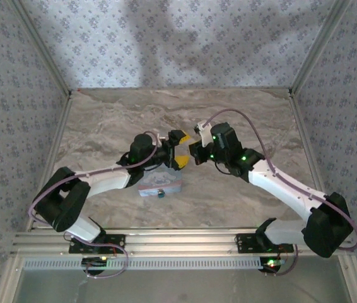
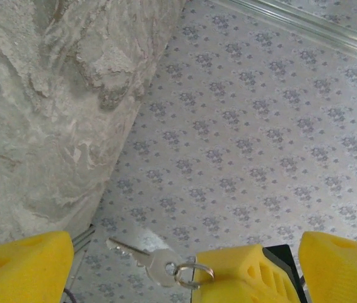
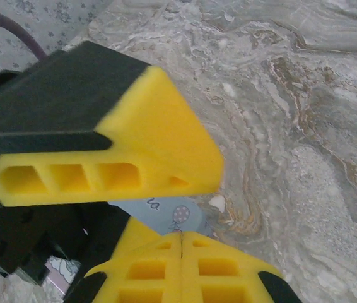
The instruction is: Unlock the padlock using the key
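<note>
Padlock: The padlock (image 1: 161,193), a tiny dark speck with a faint glint, lies low on the marble-patterned table (image 1: 241,196), ungripped and apart from both claws.
Its neighbour: It sits at the near edge of a pale blue tin (image 1: 156,186). Whether it rests on the tin or just against it cannot be told from overhead.
Key: The silver key (image 2: 142,255) is held in the air above the table, its blade jutting free and its ring (image 2: 194,273) hard up against a yellow pad.
Right gripper: The right gripper (image 3: 181,243) has its pads pressed together along a thin seam. Seen from the left wrist, it appears to pinch the key at the ring end.
Left gripper: The left gripper (image 1: 181,150) is spread wide, its fingers (image 2: 21,268) standing on either side of the right claw's tip and closed on nothing.
Why so held: The two claws meet nose to nose over the table, away from the lock. This looks like a hand-over or a re-grip, meant to give one arm a firmer hold on the bow with the blade exposed. The padlock would probably need steadying before any turn of the key.
Hard to make out: The keyhole and the shackle's state are too small to read. The exact point of grip on the key is buried in the pad. From the right wrist, a left finger blocks much of the scene and the tin shows as a sliver.
</note>
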